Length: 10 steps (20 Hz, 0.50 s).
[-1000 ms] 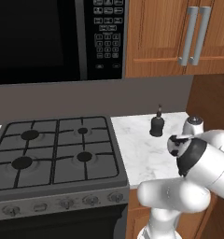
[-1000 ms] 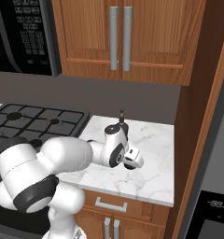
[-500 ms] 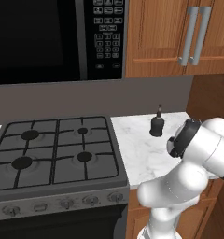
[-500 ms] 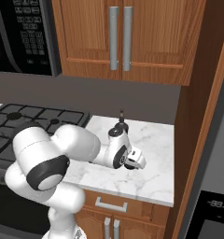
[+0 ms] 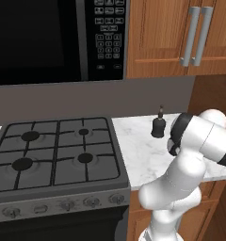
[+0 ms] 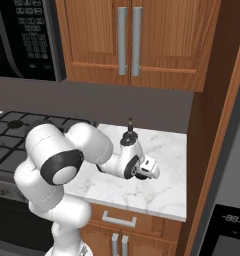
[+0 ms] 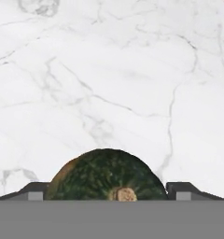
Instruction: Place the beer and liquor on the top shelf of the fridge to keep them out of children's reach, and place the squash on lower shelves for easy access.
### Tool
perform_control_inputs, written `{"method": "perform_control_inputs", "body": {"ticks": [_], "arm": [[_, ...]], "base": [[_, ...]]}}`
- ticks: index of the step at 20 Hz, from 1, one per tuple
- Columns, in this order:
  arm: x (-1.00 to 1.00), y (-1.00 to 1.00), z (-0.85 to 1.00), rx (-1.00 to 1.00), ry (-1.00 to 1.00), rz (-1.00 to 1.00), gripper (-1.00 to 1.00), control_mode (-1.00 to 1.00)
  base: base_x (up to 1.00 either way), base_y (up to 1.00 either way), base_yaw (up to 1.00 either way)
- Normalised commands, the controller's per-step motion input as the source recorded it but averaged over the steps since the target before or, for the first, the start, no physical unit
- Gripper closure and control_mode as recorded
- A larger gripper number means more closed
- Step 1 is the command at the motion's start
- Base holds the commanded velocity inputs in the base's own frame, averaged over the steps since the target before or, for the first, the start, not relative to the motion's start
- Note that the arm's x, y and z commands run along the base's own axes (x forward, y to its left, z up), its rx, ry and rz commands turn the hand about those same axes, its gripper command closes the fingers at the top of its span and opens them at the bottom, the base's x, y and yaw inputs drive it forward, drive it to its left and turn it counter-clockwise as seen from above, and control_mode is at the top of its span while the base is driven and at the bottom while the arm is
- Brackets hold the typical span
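The squash, a dark mottled green dome with a pale tan stem scar, lies on the white marble surface between the spread fingers of the claw, one tip at each flank. A second ago the arm stood lower; its elbow has since risen and the claw has stayed at about the same height. The liquor stands untouched near the back wall.

Liquor upright on marble counter, near back wall, just right of gas stove. White arm rises at 4 o'clock, elbow covering counter's right part. Microwave at 11 o'clock, wood cabinet w/ 2 handles at 1 o'clock.
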Motion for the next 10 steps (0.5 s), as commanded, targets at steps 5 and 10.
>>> {"method": "perform_control_inputs", "body": {"ticks": [5,10], "arm": [[0.02,0.00,-0.31,0.00,0.03,0.00,1.00,-1.00],[-0.52,0.00,-0.28,0.00,0.03,0.06,1.00,-1.00]], "base": [[0.00,0.00,0.00],[0.00,0.00,0.00]]}}
